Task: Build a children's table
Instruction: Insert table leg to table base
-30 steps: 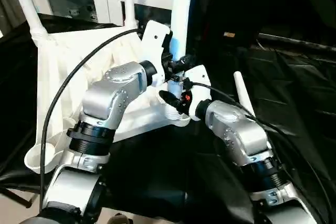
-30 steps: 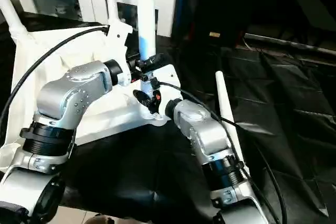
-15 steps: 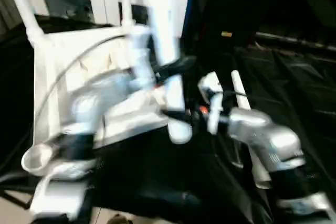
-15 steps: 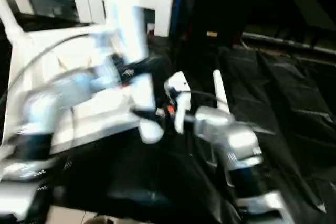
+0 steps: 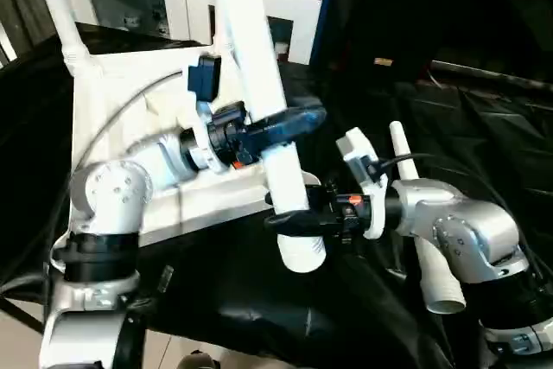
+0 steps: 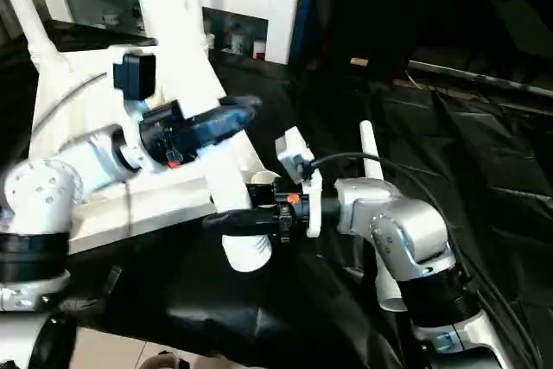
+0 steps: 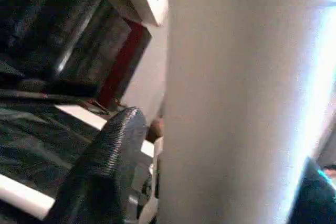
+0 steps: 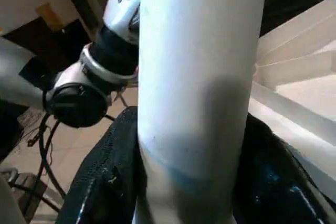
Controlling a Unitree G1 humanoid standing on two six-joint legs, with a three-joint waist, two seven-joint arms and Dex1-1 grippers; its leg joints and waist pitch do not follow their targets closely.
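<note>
I hold a white table leg (image 5: 263,101) in both grippers, tilted, its wide open end hanging low over the black-draped counter (image 5: 484,127). My right gripper (image 5: 289,218) clamps it near that lower end, fingers on either side. My left gripper (image 5: 289,123) grasps it higher up, though how firmly it presses there I cannot quite make out. The upturned tabletop (image 5: 130,101) lies on the counter behind, with two legs (image 5: 56,6) standing in its far corners. Another loose leg (image 5: 423,248) lies beside my right forearm.
</note>
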